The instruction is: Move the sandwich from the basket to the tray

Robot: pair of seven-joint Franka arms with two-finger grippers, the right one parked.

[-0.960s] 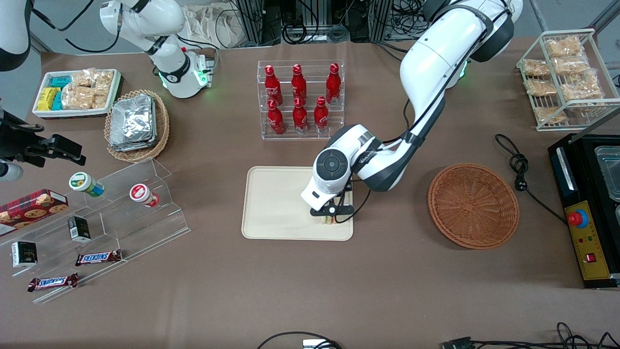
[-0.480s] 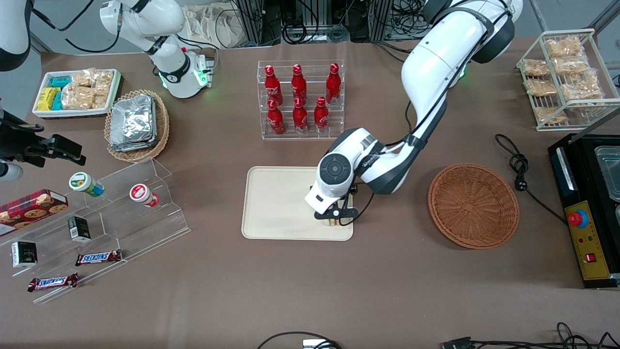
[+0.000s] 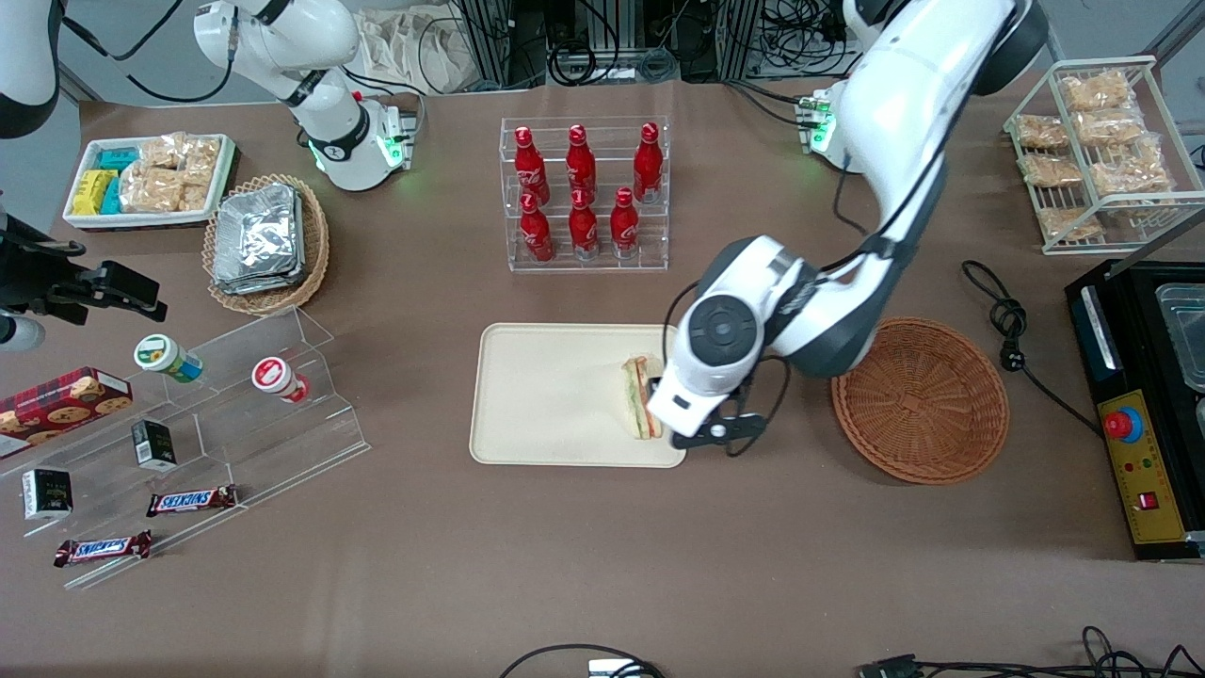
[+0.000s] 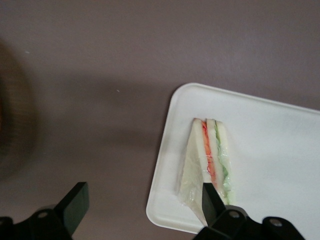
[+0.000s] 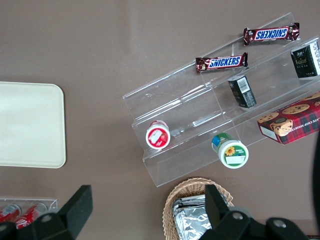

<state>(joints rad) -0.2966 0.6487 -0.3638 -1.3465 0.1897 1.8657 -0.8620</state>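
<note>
I am seeing the flat cream-beige rectangular tray (image 3: 546, 395) carrying the triangular white-bread sandwich (image 3: 637, 397) at its basket-side edge. My tool (image 3: 713, 434) is hanging wide and empty just beside it; placing looks done, so next I am judging a clear retreat, short of the round reddish-brown wicker basket (image 3: 920, 399).

the sandwich (image 3: 638, 396) is white bread striped orange-red and green, on a cream tray (image 3: 537, 395). the basket (image 3: 920, 400) is reddish-brown wicker. the black gripper (image 3: 717, 431) hangs over the brown table (image 3: 565, 565).

SNICKERS: candy bar (image 5: 221, 62) | SNICKERS: second bar (image 5: 271, 33) | claw (image 4: 142, 201): open above table beside tray
</note>
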